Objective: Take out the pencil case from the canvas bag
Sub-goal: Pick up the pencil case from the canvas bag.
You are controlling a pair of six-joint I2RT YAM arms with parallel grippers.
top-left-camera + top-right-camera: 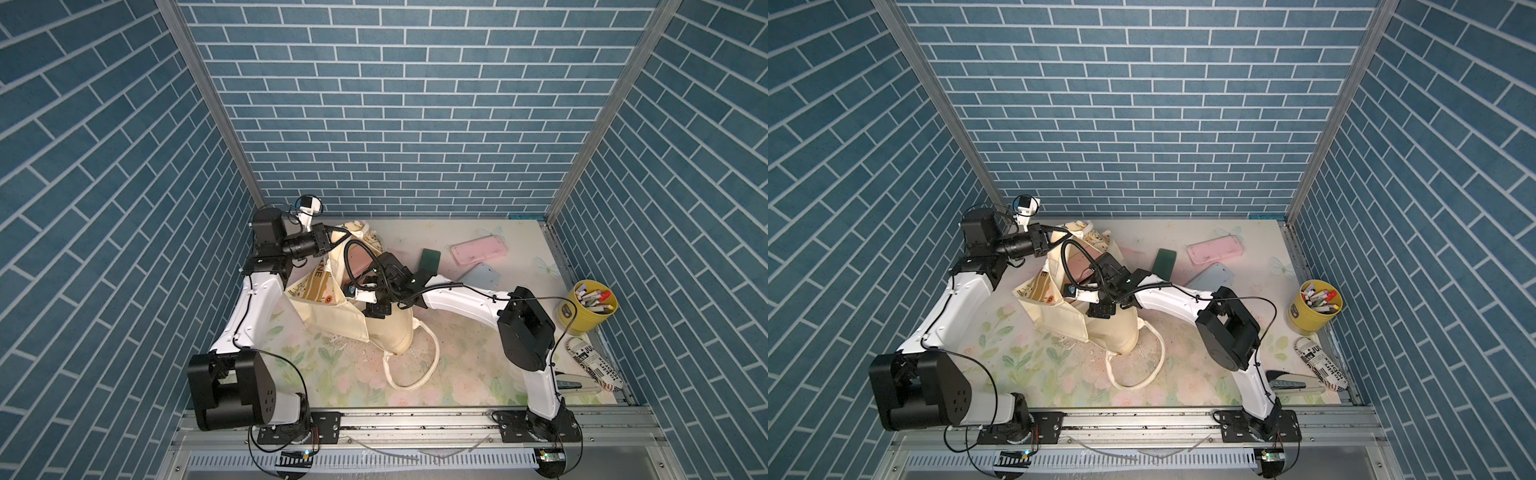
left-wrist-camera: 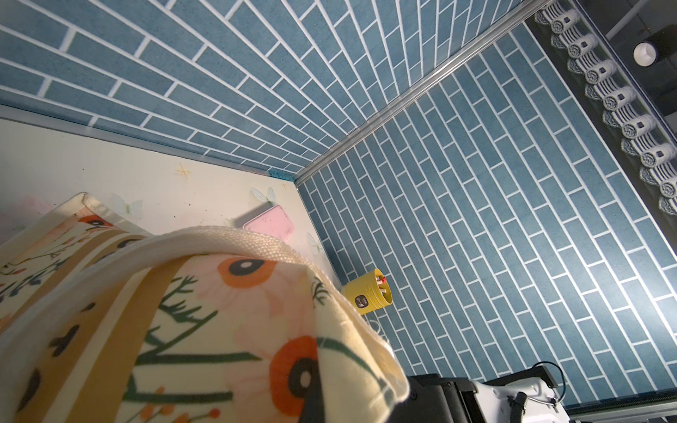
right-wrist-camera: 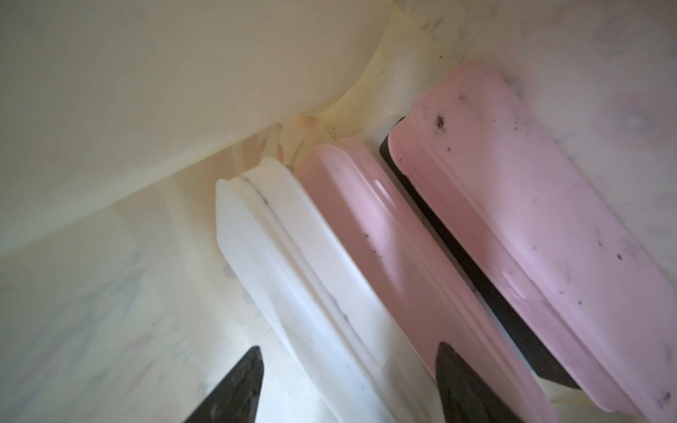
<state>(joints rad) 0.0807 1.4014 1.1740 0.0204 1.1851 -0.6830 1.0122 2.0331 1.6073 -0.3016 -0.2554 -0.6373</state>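
Canvas bag (image 1: 390,328) lies on the bench (image 1: 478,365), mouth lifted open. Right hand (image 3: 350,346) is inside it, fingers spread either side of a white pencil case (image 3: 329,256) lying on the bag's lower layer; contact not confirmed. Farther back, left hand (image 1: 330,243) is pressed together on the bag's upper rim, holding it raised.
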